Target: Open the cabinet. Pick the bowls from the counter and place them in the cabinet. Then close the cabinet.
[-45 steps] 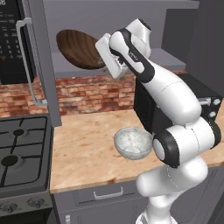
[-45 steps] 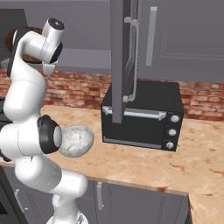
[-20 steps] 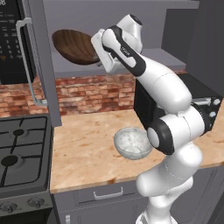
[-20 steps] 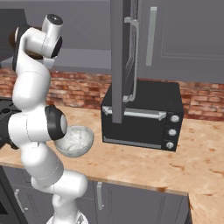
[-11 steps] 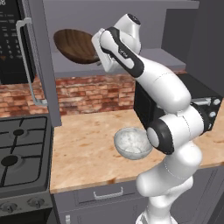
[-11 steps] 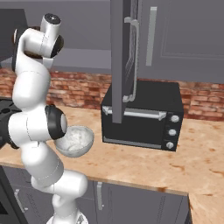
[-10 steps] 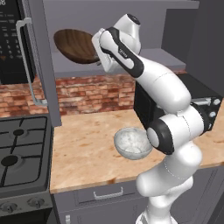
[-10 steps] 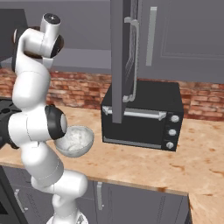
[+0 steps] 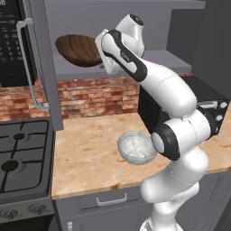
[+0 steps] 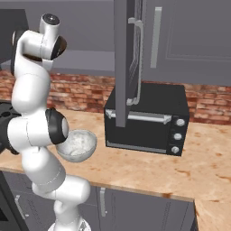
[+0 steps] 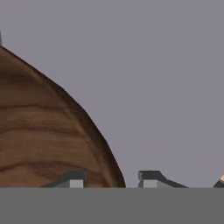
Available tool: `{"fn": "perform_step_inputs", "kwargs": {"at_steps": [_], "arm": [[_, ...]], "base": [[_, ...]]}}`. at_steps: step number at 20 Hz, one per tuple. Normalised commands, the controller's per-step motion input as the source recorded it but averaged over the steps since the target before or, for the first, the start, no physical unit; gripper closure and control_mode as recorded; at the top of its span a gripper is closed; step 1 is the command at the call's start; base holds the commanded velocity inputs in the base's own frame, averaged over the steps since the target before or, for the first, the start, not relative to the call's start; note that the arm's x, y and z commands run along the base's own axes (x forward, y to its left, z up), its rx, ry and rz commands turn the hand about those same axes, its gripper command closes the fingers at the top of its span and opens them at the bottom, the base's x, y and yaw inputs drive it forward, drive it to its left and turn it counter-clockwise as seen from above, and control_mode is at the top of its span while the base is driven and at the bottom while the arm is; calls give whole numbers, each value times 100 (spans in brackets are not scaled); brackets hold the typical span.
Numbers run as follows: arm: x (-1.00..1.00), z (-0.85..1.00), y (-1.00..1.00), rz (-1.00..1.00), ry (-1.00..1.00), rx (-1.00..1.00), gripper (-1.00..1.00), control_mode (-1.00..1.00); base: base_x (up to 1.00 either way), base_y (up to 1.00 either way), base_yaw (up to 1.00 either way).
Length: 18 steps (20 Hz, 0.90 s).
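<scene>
Left base view: cabinet (image 9: 135,27) open, its left door (image 9: 43,63) swung toward the camera with a long silver handle (image 9: 28,63) on its edge. Brown wooden bowl (image 9: 79,49) up inside the cabinet, tilted, just above the shelf; whether touching the shelf, cannot tell. Arm reaching up to the bowl's right edge, gripper (image 9: 102,50) at its rim, fingers hidden by the hand. White speckled bowl (image 9: 135,147) upright on the counter (image 9: 85,158), partly behind the arm's elbow, in front of the black toaster oven (image 9: 180,108). Black stove (image 9: 22,158) at left of the counter, brick wall (image 9: 90,94) behind.

Right base view: right cabinet door (image 10: 128,54) open edge-on above the toaster oven (image 10: 149,119). White bowl (image 10: 77,145) on the counter (image 10: 149,167) beside the arm. Brown bowl (image 10: 31,57) mostly hidden behind the wrist.

Hand view: wood-grain bowl (image 11: 43,131) large at left, against the grey cabinet back. Gripper (image 11: 111,178) with the bowl's rim between its two fingertips (image 11: 151,177), parted a little; grip or gap, cannot tell.
</scene>
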Motion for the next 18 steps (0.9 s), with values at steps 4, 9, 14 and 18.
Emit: {"fn": "perform_step_inputs", "kwargs": {"at_steps": [4,9,14,18], "arm": [[-4,0,-1,-1,-4,1,-100,-100],[-31,0,-9,0,-10,0,-100,-100],[-85,0,-25,0,-18,0,-100,-100],[-100,0,-29,0,-9,0,-100,-100]], "base": [[0,0,0],[0,0,0],[0,0,0],[0,0,0]]}}
